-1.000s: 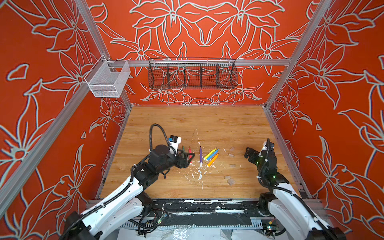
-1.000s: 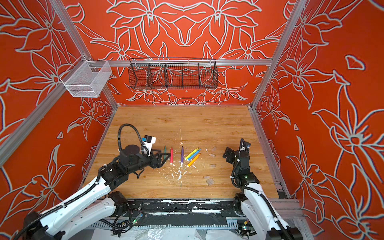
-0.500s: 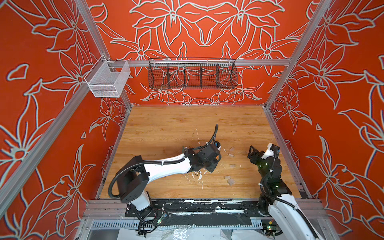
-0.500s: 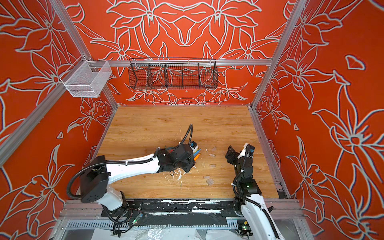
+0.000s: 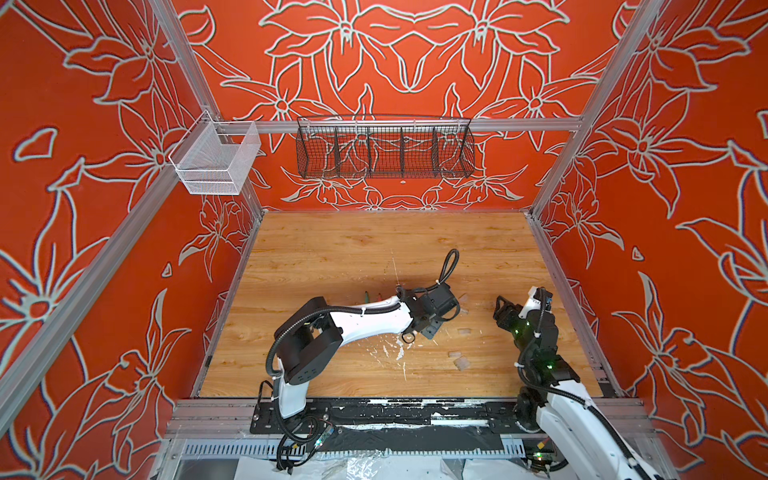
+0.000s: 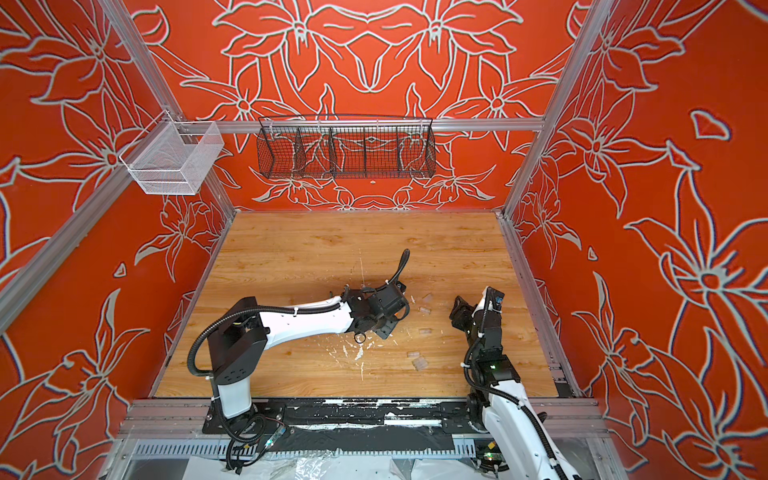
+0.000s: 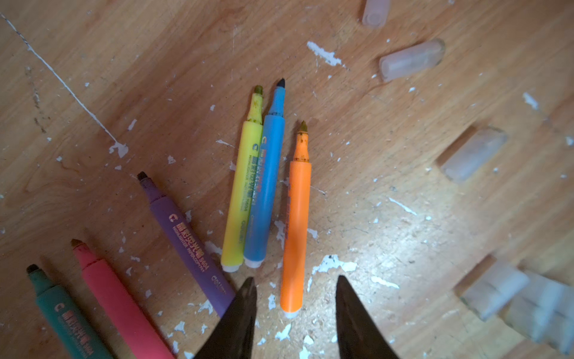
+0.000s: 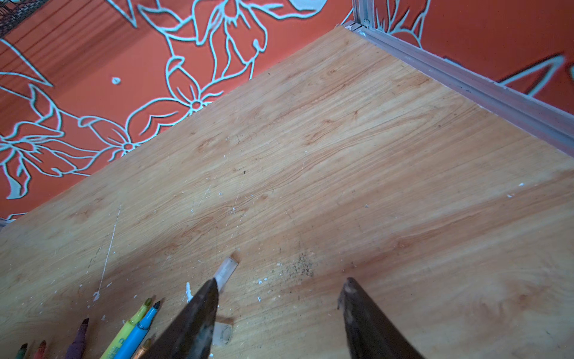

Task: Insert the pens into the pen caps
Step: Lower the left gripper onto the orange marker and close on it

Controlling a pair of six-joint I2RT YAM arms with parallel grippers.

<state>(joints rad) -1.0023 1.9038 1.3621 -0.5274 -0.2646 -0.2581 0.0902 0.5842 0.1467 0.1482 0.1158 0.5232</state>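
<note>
Six uncapped felt-tip pens (image 7: 264,186) are lying fanned on the wooden tabletop (image 5: 353,249); the left claw (image 7: 295,287) is hovering spread astride the white tail of the orange pen (image 7: 296,233), barrel running straight ahead; small clear plastic caps (image 5: 464,331) are lying scattered right of centre in a top view, nearer the right claw (image 8: 281,283), likewise spread and empty; bare wood is lying open around.
</note>
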